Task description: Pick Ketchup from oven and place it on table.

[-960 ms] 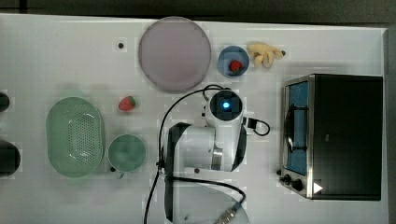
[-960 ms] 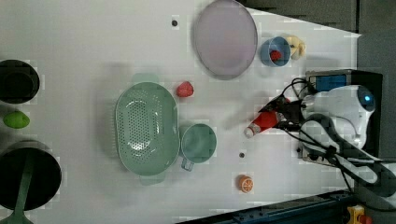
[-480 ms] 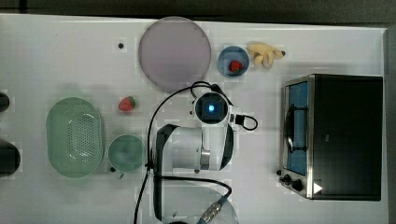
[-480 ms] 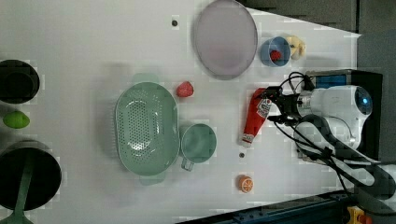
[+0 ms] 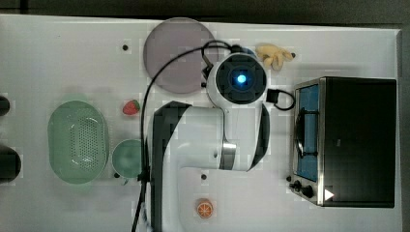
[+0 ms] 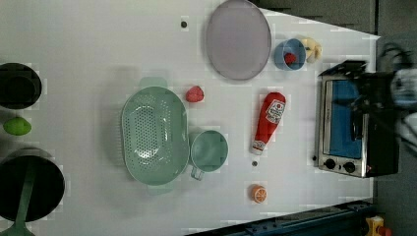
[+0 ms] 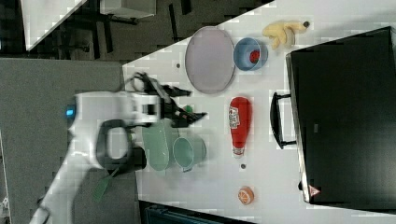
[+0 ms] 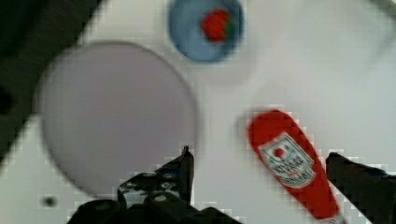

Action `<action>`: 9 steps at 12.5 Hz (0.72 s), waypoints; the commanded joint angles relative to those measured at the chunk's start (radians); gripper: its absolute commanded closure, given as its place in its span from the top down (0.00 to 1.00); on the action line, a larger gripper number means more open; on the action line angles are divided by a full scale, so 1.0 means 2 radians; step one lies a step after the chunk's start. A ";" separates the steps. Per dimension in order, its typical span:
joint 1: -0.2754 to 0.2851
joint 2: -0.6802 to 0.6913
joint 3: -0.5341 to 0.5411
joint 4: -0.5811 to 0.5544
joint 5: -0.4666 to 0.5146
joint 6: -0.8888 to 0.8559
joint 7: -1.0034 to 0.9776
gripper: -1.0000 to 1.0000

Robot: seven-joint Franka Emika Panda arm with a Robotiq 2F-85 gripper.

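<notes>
Red ketchup bottle (image 6: 268, 122) is laid flat on the table (image 6: 98, 44), beside the oven (image 6: 350, 129). The gripper (image 8: 261, 161) is held wide apart above it, gripping nothing.

In the top view the arm (image 5: 193, 145) filled the centre of the frame, its white links rising from the bottom edge and bending right and then up to a round black wrist housing with a blue light at upper centre. A black cable looped from the bottom edge round to that housing. In the right view the arm stood at the left of the frame, with the gripper (image 7: 187, 114) pointing toward the right of the frame, its dark fingers spread apart with nothing between them. In the wrist view the two fingers (image 8: 180, 170) sat wide apart at the lower edge, one at lower centre and one at the lower right corner
</notes>
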 commanded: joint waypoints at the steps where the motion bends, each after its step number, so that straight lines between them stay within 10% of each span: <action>1: 0.003 -0.012 -0.002 0.036 0.009 -0.051 -0.005 1.00; 9: 0.003 -0.018 -0.002 0.185 -0.002 -0.276 0.006 1.00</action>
